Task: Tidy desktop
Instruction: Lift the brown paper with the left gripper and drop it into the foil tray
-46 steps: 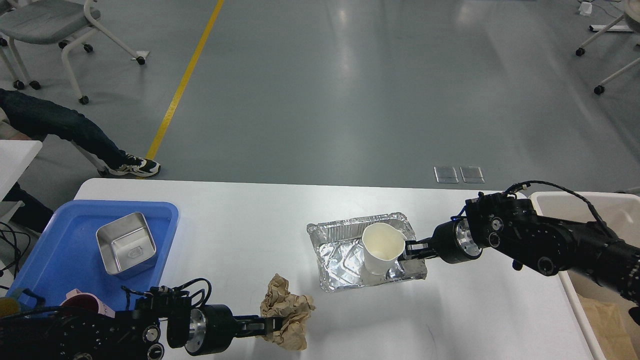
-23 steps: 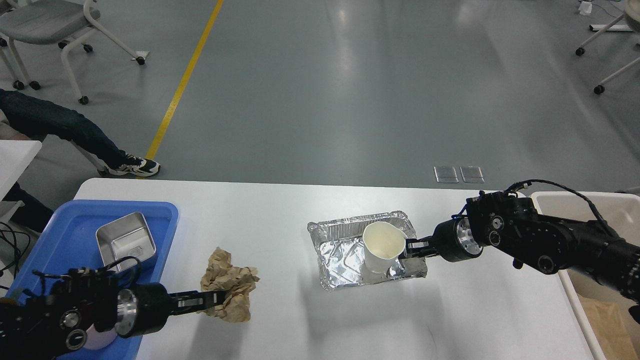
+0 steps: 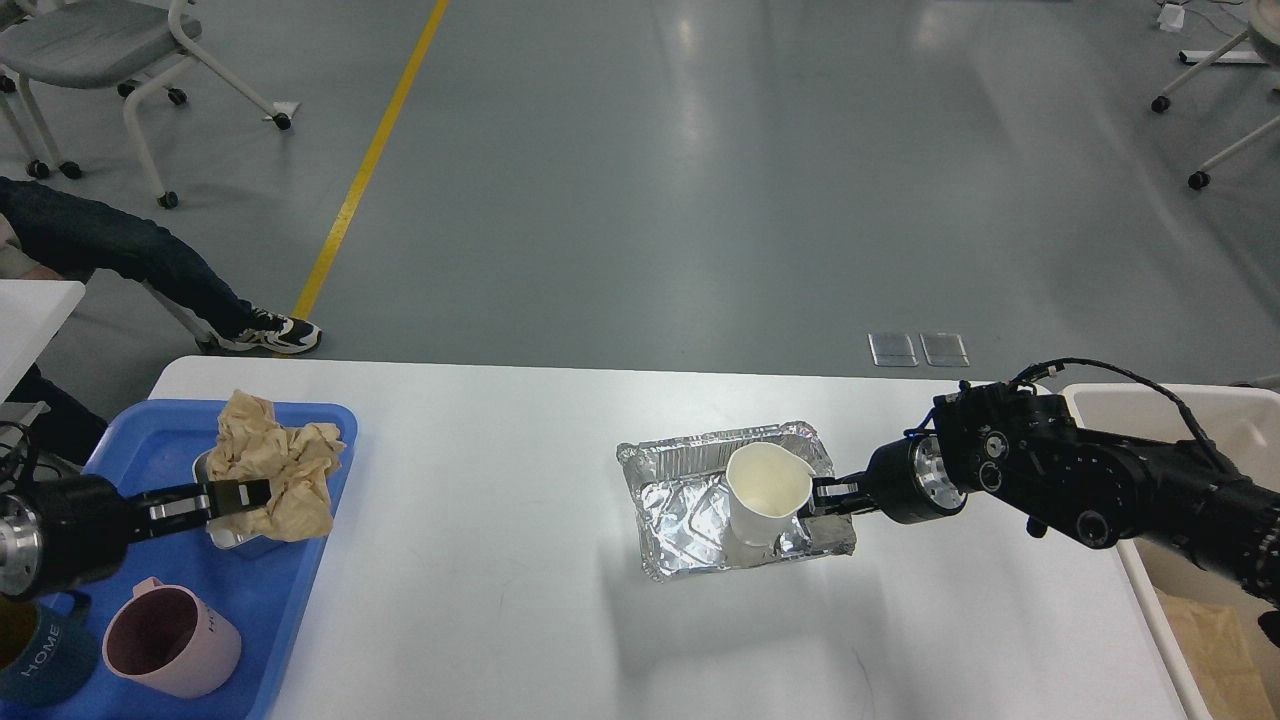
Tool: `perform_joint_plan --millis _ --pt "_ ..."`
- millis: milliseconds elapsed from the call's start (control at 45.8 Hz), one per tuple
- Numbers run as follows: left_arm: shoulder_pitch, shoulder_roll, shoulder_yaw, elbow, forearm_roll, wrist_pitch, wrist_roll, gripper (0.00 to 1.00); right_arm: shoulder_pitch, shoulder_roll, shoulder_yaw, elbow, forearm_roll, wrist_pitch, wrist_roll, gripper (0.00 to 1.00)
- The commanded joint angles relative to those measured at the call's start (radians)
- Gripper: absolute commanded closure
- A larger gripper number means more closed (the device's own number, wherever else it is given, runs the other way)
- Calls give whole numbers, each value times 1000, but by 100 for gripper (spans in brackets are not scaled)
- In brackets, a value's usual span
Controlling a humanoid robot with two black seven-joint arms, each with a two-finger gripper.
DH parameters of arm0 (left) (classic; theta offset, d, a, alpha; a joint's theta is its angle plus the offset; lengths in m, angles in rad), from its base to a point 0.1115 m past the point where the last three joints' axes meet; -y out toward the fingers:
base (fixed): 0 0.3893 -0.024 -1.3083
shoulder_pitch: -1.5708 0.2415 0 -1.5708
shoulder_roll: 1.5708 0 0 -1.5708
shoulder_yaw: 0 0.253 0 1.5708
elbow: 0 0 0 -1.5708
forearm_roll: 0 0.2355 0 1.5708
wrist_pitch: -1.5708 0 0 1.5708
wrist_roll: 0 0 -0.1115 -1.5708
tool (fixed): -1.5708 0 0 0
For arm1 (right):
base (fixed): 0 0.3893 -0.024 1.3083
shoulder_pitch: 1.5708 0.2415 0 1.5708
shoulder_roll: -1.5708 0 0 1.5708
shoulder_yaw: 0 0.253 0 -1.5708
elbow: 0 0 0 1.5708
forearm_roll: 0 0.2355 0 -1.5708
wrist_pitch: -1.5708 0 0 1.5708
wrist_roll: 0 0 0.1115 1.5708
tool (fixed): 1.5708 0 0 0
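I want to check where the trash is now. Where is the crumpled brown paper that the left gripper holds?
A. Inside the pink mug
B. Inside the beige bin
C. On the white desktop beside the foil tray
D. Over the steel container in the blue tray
D: the crumpled brown paper, pinched by the left gripper, covers the steel container in the blue tray.

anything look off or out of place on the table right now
Yes. The left hand holds crumpled brown paper over the steel container in the blue tray, among the mugs, not the beige bin. The foil tray is dented, with a paper cup in it, pinched by the right hand.
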Motion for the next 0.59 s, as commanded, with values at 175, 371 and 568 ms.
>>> perform_joint_plan --millis 175,371,568 --pt "-86 -43 -113 24 -3 -90 13 98 3 22 0 -1 0 -7 0 100" --pt "-148 -256 -108 137 0 -139 18 96 7 25 0 -2 0 -12 0 100" --pt "-156 -468 -95 231 14 -165 44 96 7 22 0 -2 0 -13 0 100"
